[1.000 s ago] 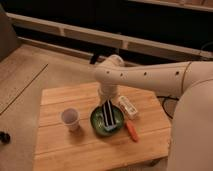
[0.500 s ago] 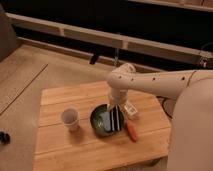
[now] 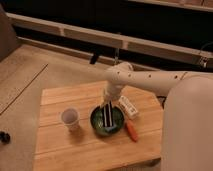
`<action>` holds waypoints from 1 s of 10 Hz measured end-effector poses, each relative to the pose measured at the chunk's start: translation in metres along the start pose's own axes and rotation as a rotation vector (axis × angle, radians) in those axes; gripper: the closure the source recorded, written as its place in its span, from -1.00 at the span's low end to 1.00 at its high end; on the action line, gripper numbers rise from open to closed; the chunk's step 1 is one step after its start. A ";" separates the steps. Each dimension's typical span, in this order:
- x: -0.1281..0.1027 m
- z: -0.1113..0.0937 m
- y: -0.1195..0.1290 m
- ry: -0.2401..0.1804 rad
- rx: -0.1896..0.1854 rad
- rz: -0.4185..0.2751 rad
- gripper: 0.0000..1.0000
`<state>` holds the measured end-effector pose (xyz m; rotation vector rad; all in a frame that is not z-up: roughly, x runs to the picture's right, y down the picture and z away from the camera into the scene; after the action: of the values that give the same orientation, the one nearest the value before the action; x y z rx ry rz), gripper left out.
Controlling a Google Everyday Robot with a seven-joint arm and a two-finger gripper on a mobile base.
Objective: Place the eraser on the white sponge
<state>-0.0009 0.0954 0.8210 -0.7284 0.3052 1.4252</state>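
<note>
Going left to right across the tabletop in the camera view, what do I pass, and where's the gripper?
White paper cup → green bowl with the eraser in it → orange marker. The small white bottle lies behind the marker. The gripper is right above the bowl, at the eraser's far end.

The gripper is hanging just above the green bowl on the table, clear of the eraser lying in it.

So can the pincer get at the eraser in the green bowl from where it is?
Probably yes. The pincer hangs right above the eraser, which lies in the green bowl. The paper cup and orange marker sit off to the sides.
</note>
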 end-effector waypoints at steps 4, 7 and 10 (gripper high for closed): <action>0.017 0.008 0.013 0.107 -0.062 -0.023 0.52; 0.023 -0.004 -0.009 0.149 -0.005 -0.006 -0.05; 0.024 -0.009 -0.015 0.174 0.035 0.006 -0.57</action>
<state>0.0190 0.1086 0.8038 -0.8248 0.4664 1.3610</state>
